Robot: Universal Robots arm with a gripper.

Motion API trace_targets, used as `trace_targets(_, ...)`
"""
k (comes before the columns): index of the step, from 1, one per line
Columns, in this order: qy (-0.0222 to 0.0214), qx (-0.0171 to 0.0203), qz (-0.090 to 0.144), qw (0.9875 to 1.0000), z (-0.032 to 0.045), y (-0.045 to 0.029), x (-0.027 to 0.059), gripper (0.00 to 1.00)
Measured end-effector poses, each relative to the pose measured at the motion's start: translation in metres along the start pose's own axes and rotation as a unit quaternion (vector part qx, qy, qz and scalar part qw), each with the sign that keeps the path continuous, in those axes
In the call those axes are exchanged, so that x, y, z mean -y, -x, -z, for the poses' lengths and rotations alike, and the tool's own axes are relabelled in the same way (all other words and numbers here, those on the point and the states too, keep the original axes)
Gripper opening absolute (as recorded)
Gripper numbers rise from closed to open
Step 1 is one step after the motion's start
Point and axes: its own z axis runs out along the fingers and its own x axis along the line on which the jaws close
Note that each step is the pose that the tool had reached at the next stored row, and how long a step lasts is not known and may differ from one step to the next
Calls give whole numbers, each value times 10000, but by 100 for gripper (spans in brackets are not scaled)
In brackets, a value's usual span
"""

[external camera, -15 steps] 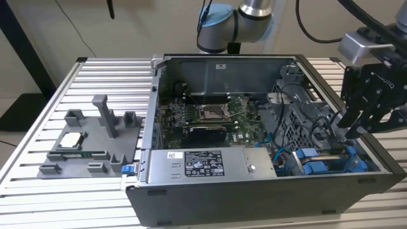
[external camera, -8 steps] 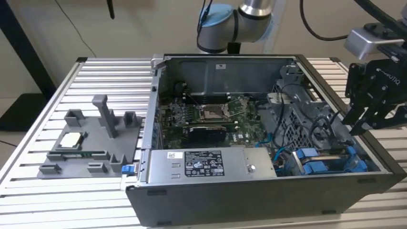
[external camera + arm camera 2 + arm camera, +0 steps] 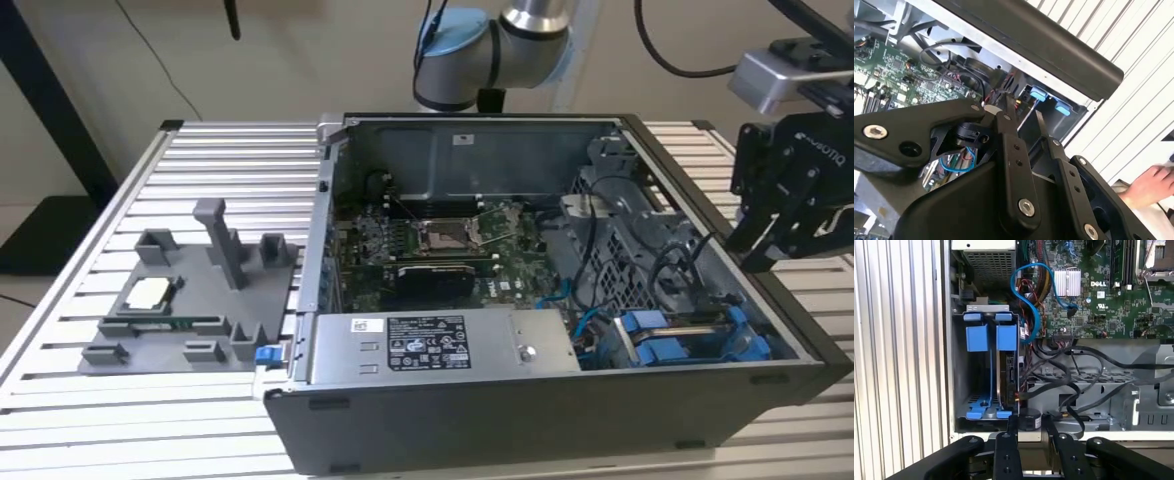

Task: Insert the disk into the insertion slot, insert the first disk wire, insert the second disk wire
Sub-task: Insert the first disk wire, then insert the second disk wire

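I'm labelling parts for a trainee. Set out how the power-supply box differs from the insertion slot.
The power-supply box is closed silver metal with a black-and-white sticker; the insertion slot is an open dark grey cage with blue fittings. In the exterior view the box lies along the left part of the nearest wall of the computer case; the slot sits toward the exterior view's right end of it. Both are inside that open case.

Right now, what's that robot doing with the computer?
The robot's gripper hangs open and empty just outside the open computer case, facing the drive bay with its blue clips. A dark drive seems to sit in one side of the bay, and the other side looks bare. A person's hand rests on the table nearby.
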Motion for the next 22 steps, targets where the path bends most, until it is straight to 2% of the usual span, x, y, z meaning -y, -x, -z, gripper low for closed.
trace_targets(8,-27,40,-1,10000,-3,83,56,33)
trace_targets(16,-76,132,-4,9999,6,115,105,33)
trace_targets(19,-77,148,-4,9999,26,123,120,33)
trace_targets(22,-77,156,-6,9998,21,164,123,33)
